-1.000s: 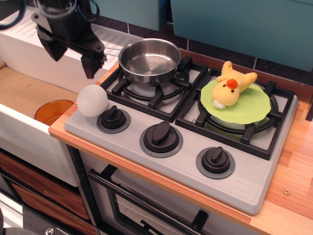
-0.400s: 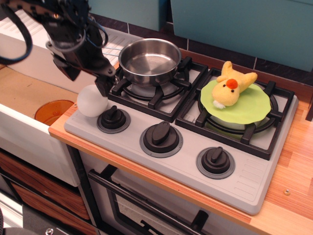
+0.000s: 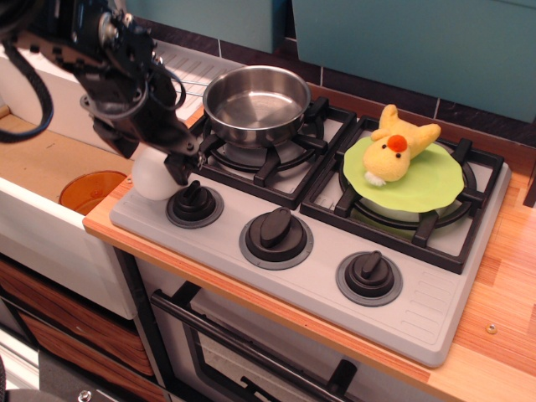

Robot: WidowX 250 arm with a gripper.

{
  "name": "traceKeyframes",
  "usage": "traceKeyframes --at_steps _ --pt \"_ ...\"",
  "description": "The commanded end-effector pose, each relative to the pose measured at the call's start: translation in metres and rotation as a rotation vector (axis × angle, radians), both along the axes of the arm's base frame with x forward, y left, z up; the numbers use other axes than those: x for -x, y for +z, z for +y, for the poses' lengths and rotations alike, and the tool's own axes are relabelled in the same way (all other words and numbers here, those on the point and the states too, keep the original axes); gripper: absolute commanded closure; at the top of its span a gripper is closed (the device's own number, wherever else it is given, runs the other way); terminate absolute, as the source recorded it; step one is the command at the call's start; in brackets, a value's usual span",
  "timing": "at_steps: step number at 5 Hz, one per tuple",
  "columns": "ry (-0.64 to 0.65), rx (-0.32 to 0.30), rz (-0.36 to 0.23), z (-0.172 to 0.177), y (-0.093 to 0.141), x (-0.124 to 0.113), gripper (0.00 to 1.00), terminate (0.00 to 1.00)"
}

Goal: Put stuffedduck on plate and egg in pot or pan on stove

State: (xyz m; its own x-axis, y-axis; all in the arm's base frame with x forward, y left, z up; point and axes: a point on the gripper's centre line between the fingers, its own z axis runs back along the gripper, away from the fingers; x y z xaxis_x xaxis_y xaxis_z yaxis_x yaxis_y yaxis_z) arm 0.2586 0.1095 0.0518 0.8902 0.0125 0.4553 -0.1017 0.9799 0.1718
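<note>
The white egg (image 3: pixel 147 183) sits on the front left corner of the grey stove (image 3: pixel 435 306), beside the left knob. My gripper (image 3: pixel 152 159) is down over the egg, open, with one finger on each side; its body hides the egg's top. The steel pot (image 3: pixel 255 105) stands empty on the left burner, just right of the gripper. The yellow stuffedduck (image 3: pixel 395 151) lies on the lime-green plate (image 3: pixel 431 188), which rests on the right burner.
An orange round dish (image 3: pixel 90 191) lies in the sink area left of the stove. Three black knobs (image 3: pixel 276 230) line the stove front. A teal wall stands behind, and wooden counter (image 3: pixel 507 276) runs along the right.
My gripper has come down and a little toward the front, from above the egg to straddling it. The egg, pot, duck and plate have not moved.
</note>
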Motion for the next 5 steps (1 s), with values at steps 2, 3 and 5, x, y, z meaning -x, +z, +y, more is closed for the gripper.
traceKeyframes --at_steps 2,3,5 --pt "0.029 0.021 -0.049 -0.006 -0.016 0.011 0.00 0.00" --pt "0.019 0.039 -0.063 -0.009 -0.024 0.008 0.00 0.00" --pt "-0.013 0.052 -0.070 -0.005 -0.020 -0.009 1.00 0.00"
